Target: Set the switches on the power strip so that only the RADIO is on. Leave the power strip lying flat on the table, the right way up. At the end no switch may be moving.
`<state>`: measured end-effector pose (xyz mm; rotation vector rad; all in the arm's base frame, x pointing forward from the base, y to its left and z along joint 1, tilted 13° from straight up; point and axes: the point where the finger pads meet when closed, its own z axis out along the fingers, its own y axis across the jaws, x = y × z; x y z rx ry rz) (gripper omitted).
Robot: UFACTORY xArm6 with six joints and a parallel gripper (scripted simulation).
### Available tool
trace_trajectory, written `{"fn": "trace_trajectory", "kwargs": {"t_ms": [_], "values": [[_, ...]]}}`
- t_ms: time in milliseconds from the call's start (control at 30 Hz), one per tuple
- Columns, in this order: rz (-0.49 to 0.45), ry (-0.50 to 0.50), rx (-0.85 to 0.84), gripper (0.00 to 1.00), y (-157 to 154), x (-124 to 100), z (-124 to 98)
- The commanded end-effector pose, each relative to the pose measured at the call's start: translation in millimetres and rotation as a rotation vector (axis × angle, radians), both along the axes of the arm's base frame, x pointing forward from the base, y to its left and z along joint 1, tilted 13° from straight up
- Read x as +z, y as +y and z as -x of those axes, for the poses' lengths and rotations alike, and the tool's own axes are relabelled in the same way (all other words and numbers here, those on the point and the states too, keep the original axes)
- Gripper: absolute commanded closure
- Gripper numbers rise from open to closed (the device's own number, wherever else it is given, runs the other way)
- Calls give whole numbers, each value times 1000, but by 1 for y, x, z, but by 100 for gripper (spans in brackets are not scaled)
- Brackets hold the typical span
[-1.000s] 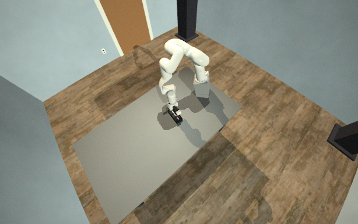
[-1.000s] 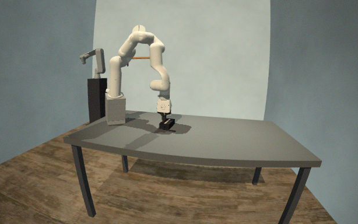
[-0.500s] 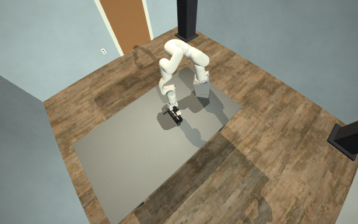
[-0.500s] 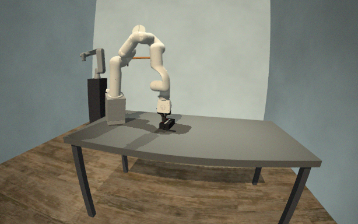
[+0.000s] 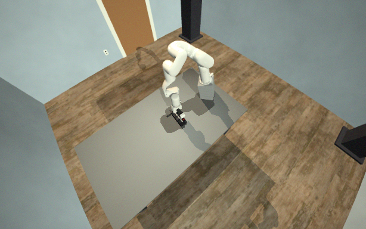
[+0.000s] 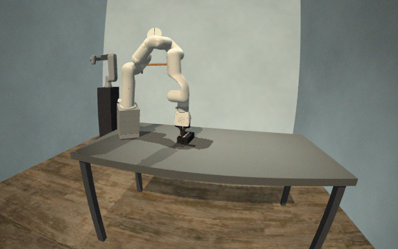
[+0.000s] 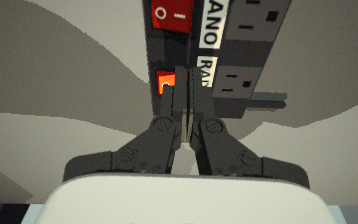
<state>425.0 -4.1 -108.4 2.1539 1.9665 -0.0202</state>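
While your gripper [image 7: 187, 75] stands clenched on nothing, its fingertips sit on the glowing orange-red switch [image 7: 163, 84] beside the label starting "RA" on the power strip [image 7: 241, 30]. Past it you see a darker red switch [image 7: 172, 15] beside a label ending "ANO". Farther off, the strip lies flat on the grey table [image 6: 253, 155], near the arm's pedestal [image 6: 128, 124].

Light: even, moderately bright | shadows: arm's soft dark patches are falling across the table [image 6: 244, 152] | edges: table rim is bowing, wide-angle | focus: slightly soft, no glare
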Motion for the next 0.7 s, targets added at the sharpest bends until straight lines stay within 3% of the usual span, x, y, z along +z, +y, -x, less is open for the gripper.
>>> {"fn": "trace_trajectory", "kwargs": {"t_ms": [0, 667], "values": [[0, 1, 0, 100, 0, -1, 0], [0, 1, 0, 100, 1, 5, 1]]}}
